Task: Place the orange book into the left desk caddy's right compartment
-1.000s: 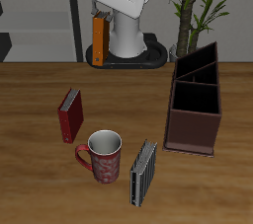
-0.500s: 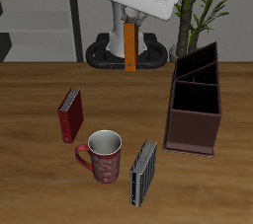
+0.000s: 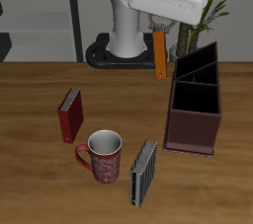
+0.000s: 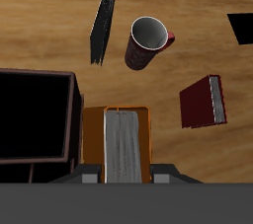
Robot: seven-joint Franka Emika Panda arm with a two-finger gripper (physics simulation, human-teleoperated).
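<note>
Tabletop [image 3: 30, 110] of brown wood grain carries everything, with the white Franka arm [image 3: 133, 6] rising from its base at the back edge. Next in bulk is the left desk caddy [image 3: 194, 100], a dark maroon-brown box with slanted side walls and inner dividers, standing upright on the table; its right compartment [image 3: 192, 126], the wide undivided section at the lower-walled end, faces the table's front edge. In the wrist view the caddy [image 4: 38, 115] shows as a dark open cavity just beside the carried book.

A leafy potted plant [image 3: 198, 1] stands behind the caddy. Nearer the front edge sits a red patterned mug [image 3: 103, 156], upright, handle out to one side. Close beside it a grey-black striped book [image 3: 143, 173] stands on edge, and a dark red book [image 3: 70, 115] stands farther back, apart from the mug.

The gripper [image 3: 163, 33] hangs in the air just beside the caddy's back end, its fingers clamped on the orange book [image 3: 160, 58], which hangs vertically below them, clear of the table. From the wrist view the orange book [image 4: 119, 147] shows its grey edge between orange covers, pinched between the fingers.
</note>
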